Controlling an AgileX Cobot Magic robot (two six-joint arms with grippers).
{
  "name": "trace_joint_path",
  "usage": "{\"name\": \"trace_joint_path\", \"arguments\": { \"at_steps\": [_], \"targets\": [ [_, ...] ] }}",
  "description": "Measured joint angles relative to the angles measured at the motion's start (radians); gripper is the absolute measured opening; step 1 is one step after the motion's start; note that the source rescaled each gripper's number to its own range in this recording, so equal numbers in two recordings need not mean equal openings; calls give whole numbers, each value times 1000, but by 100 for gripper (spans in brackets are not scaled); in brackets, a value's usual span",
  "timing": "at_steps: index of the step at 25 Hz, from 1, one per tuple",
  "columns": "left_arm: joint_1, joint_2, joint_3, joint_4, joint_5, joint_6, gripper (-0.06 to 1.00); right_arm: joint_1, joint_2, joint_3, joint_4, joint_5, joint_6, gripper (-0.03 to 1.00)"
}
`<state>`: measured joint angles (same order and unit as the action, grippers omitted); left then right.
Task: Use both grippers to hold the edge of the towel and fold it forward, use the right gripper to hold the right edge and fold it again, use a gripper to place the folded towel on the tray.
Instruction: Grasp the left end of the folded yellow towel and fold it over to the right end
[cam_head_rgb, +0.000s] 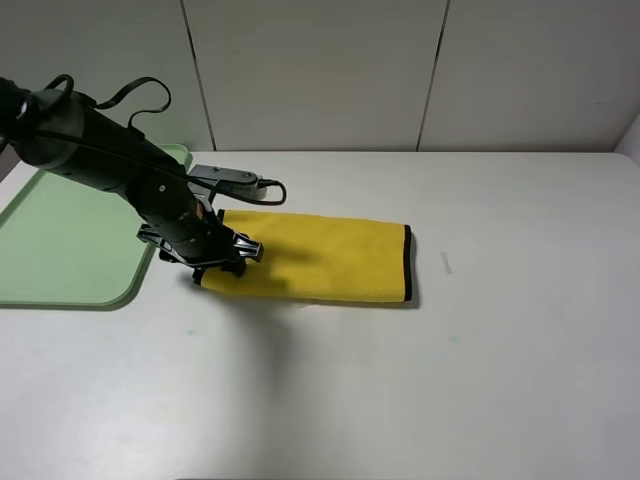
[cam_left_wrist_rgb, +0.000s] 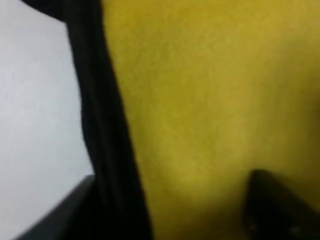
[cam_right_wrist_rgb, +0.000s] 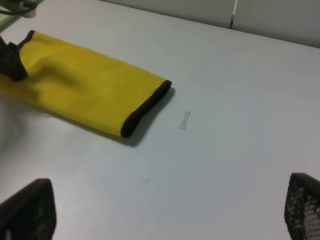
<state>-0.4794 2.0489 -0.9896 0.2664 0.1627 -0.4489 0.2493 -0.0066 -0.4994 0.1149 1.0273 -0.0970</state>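
The yellow towel (cam_head_rgb: 330, 258) lies folded into a long strip on the white table, its black-trimmed edge (cam_head_rgb: 407, 262) at the right end. My left gripper (cam_head_rgb: 222, 262) is down on the towel's left end, close to the tray (cam_head_rgb: 60, 240). In the left wrist view the yellow cloth (cam_left_wrist_rgb: 210, 100) and its black trim (cam_left_wrist_rgb: 100, 125) fill most of the frame, and the left gripper (cam_left_wrist_rgb: 167, 195) has its fingers spread apart over them. The right gripper (cam_right_wrist_rgb: 167, 187) is open and empty above bare table, off from the towel (cam_right_wrist_rgb: 90, 95). It is out of the exterior view.
The mint-green tray lies at the table's left edge, beside the towel's left end. A grey plate with black cable (cam_head_rgb: 228, 178) on the left arm sits just behind the towel. A small pale mark (cam_head_rgb: 447, 263) is on the table right of the towel.
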Motion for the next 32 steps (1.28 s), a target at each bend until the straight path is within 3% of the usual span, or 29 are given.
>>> {"name": "trace_joint_path", "arguments": {
  "at_steps": [4,6,14,20,25,32],
  "targets": [
    [-2,6,-3,-8,-41,0,18,0,0,0,0,0,0,100],
    [-7,6,-3,-15,-45,0,6,0,0,0,0,0,0,100],
    [-7,-15,-6,-3,-17,0,5,0,0,0,0,0,0,100],
    [12,-92,-13,92,243,0,5,0,0,0,0,0,0,100],
    [12,-182,-103,180,446,0,5,0,0,0,0,0,1,100],
    [-52,-229,-242,197,595,1,5,0,0,0,0,0,1,100]
  ]
}}
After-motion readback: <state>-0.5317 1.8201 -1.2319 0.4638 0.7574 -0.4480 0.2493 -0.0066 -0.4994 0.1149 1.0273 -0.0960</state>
